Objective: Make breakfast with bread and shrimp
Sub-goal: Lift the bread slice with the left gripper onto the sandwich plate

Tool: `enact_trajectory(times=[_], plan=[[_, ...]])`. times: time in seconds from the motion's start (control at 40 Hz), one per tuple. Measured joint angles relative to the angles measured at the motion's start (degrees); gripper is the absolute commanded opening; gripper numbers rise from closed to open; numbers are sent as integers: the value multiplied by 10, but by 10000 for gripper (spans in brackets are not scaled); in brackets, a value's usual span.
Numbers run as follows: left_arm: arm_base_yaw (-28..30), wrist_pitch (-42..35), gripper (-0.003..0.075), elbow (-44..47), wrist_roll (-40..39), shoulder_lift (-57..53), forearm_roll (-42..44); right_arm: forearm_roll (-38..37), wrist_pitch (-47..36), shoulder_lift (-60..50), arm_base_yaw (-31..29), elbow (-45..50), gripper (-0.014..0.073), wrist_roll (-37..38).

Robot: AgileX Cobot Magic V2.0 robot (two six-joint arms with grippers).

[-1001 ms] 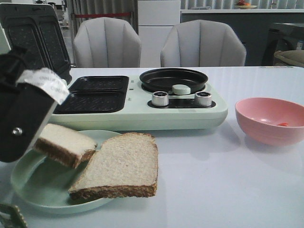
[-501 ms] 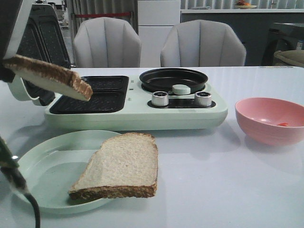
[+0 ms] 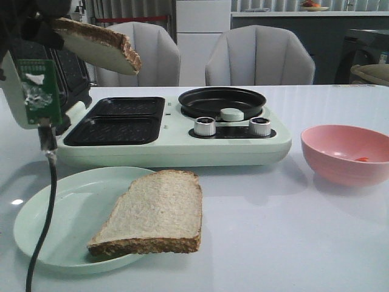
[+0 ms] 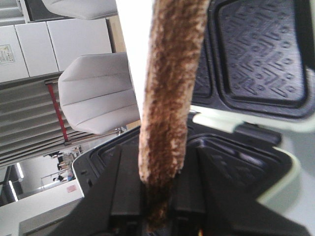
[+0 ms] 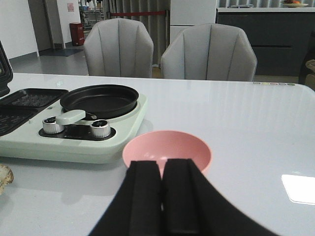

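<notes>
My left gripper (image 3: 45, 30) is shut on one bread slice (image 3: 100, 45) and holds it high above the left end of the breakfast maker; in the left wrist view the slice (image 4: 170, 83) runs edge-on from between the fingers. The second bread slice (image 3: 152, 213) lies on the pale green plate (image 3: 42, 225). A small orange shrimp (image 3: 362, 159) lies in the pink bowl (image 3: 346, 155). My right gripper (image 5: 162, 169) is shut and empty, just before the pink bowl (image 5: 167, 147); it is out of the front view.
The pale green breakfast maker (image 3: 176, 143) has two black grill plates (image 3: 118, 121), an open lid (image 3: 61, 55), a black pan (image 3: 222, 100) and two silver knobs (image 3: 205, 126). Two grey chairs (image 3: 137, 55) stand behind the table. A cable (image 3: 45, 207) hangs from my left arm.
My left gripper lifted the bread slice off the plate, up and back to above the grill plates. The other slice, bowl and right gripper stayed put.
</notes>
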Motion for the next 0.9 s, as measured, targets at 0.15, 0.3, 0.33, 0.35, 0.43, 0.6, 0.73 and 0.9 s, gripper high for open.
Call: enact_trajectory(times=[0.15,0.3,0.33,0.35,0.43,0.6,0.73,0.9], plan=[[42,-43,113,-60,-29,63,9,0,0,0,0,0,143,0],[71,-75,113,-116,-35,127,17,0,0,0,0,0,143,0],[76,-77,113,-127,-37,139,19,0,0,0,0,0,143,0],[78,-80,113,-132,-37,148,19,0,0,0,0,0,143,0],[86,-82,113,-158,-38,178,21,0,0,0,0,0,143,0],[100,-94,113,-205,-38,242,32,0,0,0,0,0,143,0],[105,-98,113,-239,-38,282,35,0,0,0,0,0,143,0],[111,-100,113,-255,-51,326,36,0,0,0,0,0,143,0]])
